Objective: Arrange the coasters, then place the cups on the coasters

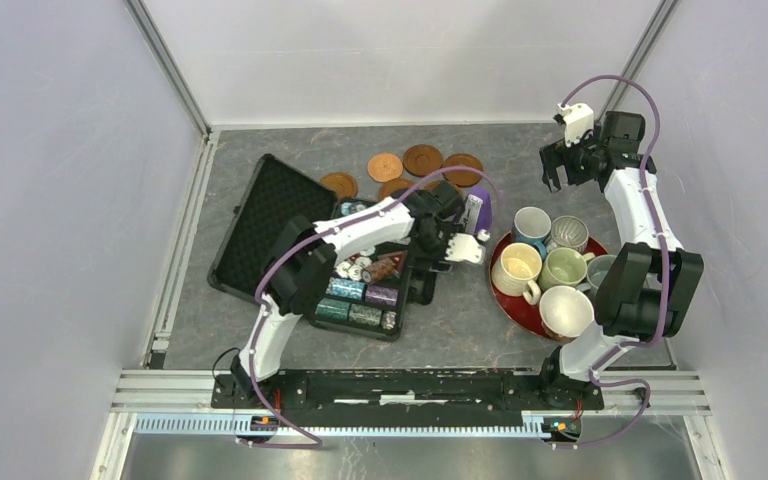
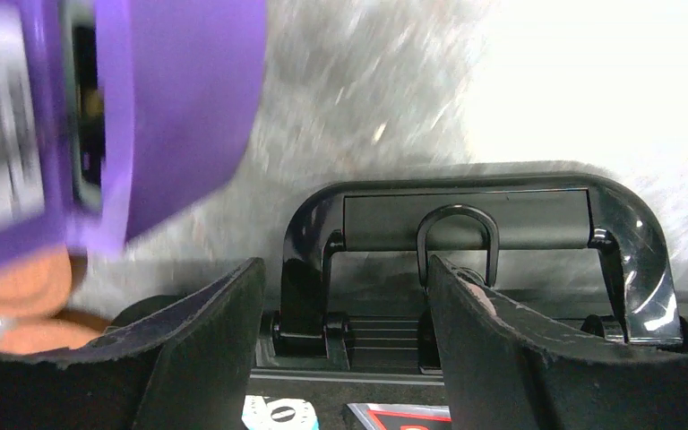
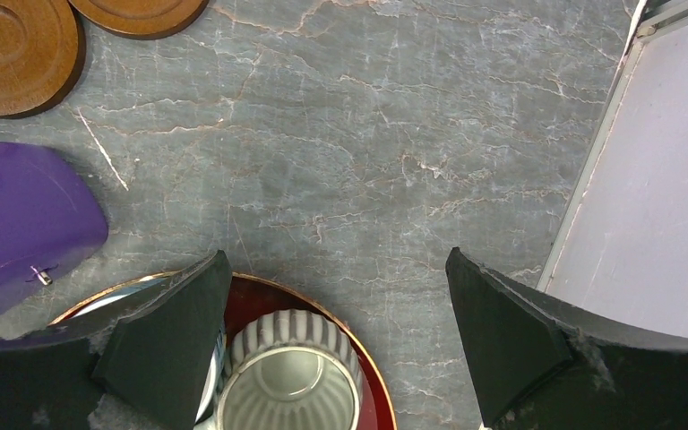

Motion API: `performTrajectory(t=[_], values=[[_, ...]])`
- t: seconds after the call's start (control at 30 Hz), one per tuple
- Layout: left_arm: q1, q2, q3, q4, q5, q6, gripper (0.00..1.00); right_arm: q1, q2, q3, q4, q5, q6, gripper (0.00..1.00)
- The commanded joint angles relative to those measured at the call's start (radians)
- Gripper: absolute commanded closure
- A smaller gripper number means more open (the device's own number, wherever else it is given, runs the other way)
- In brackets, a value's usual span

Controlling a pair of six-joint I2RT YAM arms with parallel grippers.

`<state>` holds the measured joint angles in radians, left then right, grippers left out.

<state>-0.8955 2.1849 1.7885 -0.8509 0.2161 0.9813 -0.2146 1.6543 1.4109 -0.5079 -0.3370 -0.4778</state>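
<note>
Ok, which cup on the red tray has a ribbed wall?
The grey cup at the far side of the tray, right of the blue cup; vertical ridges ring it, while the rest look smooth.

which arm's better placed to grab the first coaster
Right, probably. The right gripper hangs open over bare table beside the nearest coaster, with coasters in its wrist view. The left gripper faces the case handle, with the purple object crowding it.
</note>
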Motion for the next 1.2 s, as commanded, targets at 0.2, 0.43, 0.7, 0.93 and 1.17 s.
performTrajectory(t=[0.2, 0.43, 0.7, 0.93, 1.17], values=[[0.263, -0.072, -0.211, -0.284, -0.357, 0.219, 0.22, -0.005, 0.007, 0.002, 0.055, -0.021, 0.016, 0.02], [0.349, -0.186, -0.395, -0.283, -0.361, 0.300, 0.16, -0.005, 0.013, 0.009, 0.055, -0.023, 0.015, 0.02], [0.453, -0.321, -0.608, -0.266, -0.400, 0.413, 0.11, -0.005, 0.024, 0.022, 0.047, -0.030, 0.011, 0.02], [0.512, -0.379, -0.670, -0.274, -0.414, 0.465, 0.08, -0.006, 0.034, 0.027, 0.042, -0.055, 0.016, 0.02], [0.518, -0.386, -0.480, -0.365, -0.245, 0.339, 0.06, 0.000, 0.024, 0.053, 0.012, -0.146, 0.000, 0.02]])
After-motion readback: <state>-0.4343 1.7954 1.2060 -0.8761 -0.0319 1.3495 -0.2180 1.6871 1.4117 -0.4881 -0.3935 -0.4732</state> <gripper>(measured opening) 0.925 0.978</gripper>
